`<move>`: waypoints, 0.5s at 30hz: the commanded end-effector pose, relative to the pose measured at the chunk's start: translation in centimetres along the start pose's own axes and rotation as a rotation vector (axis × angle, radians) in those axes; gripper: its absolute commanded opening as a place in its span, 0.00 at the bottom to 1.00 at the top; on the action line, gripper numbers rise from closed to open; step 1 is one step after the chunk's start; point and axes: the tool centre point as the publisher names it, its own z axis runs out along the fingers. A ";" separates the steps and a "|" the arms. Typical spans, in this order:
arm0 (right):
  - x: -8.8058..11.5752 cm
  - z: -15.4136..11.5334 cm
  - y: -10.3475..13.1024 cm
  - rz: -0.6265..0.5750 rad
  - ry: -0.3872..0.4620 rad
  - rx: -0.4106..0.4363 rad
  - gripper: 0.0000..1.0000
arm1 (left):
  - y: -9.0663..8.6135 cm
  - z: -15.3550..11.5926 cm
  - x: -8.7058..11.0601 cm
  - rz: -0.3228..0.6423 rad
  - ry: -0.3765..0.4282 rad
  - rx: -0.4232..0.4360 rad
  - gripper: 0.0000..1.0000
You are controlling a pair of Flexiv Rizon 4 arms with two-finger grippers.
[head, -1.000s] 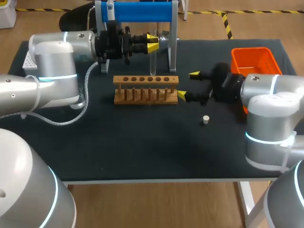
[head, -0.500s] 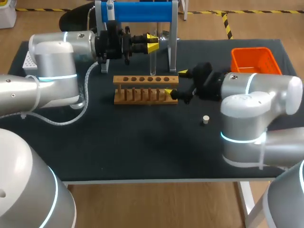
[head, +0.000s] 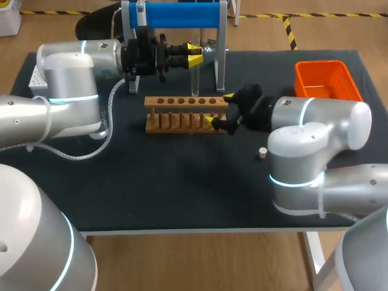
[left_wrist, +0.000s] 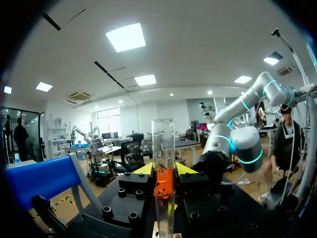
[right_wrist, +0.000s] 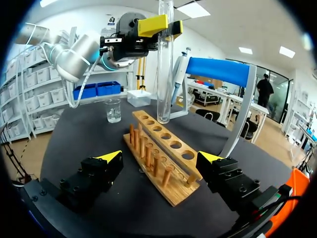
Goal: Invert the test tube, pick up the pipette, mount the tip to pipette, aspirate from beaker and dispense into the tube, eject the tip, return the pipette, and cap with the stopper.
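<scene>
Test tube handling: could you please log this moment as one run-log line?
left end effector: shut on test tube, upright by rack | right end effector: open, at rack's end | stopper: lying on table

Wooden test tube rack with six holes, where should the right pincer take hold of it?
Probably its right-hand end, pinched across the narrow width. The long wooden rack points that end at the open right pincer, whose yellow fingertips stand wider apart than that end.

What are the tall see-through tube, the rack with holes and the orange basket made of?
The test tube looks like clear glossy glass, maybe plastic: the room shows through. The rack is bare matte wood with visible grain. The basket is smooth bright orange, likely plastic.
</scene>
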 end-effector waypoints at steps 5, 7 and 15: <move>0.2 0.7 -0.2 0.001 -0.001 0.006 1.00 | 0.1 0.0 -0.1 0.000 0.003 0.001 0.00; 0.2 0.8 -0.2 0.001 -0.002 0.007 1.00 | 0.1 0.0 -0.1 0.000 0.003 0.001 0.00; 0.2 1.0 -0.3 -0.003 -0.004 0.004 1.00 | 0.1 0.0 -0.1 0.000 0.003 0.001 0.00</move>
